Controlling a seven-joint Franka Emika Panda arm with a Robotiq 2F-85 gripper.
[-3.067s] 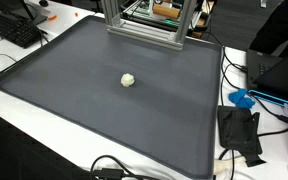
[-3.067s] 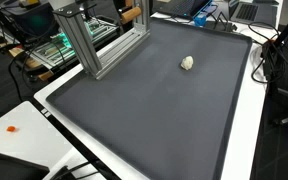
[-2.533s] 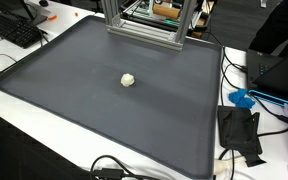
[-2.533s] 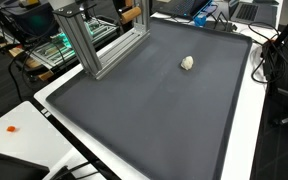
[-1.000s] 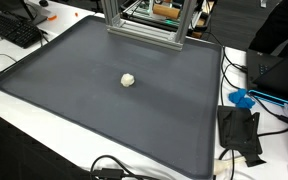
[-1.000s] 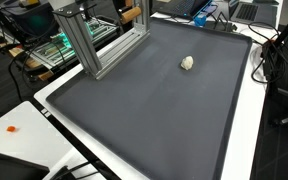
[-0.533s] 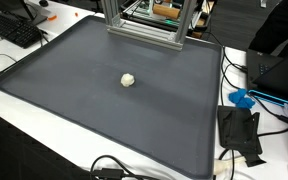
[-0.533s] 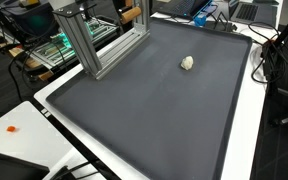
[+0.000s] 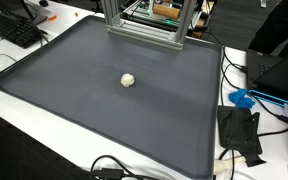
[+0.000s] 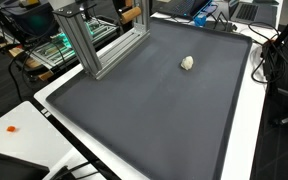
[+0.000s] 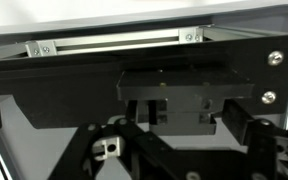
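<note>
Small whitish ball (image 9: pixel 128 79) on a dark, matte mat (image 9: pixel 64 105).
The lumpy, rounded ball lies alone near the mat's centre, well apart from the ribbed aluminium frame (image 9: pixel 144 30) at its far edge. In the wrist view my pincer (image 11: pixel 179 155) shows only black linkages; it is still mostly open.

Premises: a robotics lab; aluminium extrusion frame (image 10: pixel 96 40) stands at the edge of a dark work mat (image 9: pixel 74 110) on a white bench (image 9: pixel 24 125); keyboard (image 9: pixel 14 28), loose cables (image 9: pixel 246 80) and exposed electronics (image 10: pixel 44 47) alongside.
</note>
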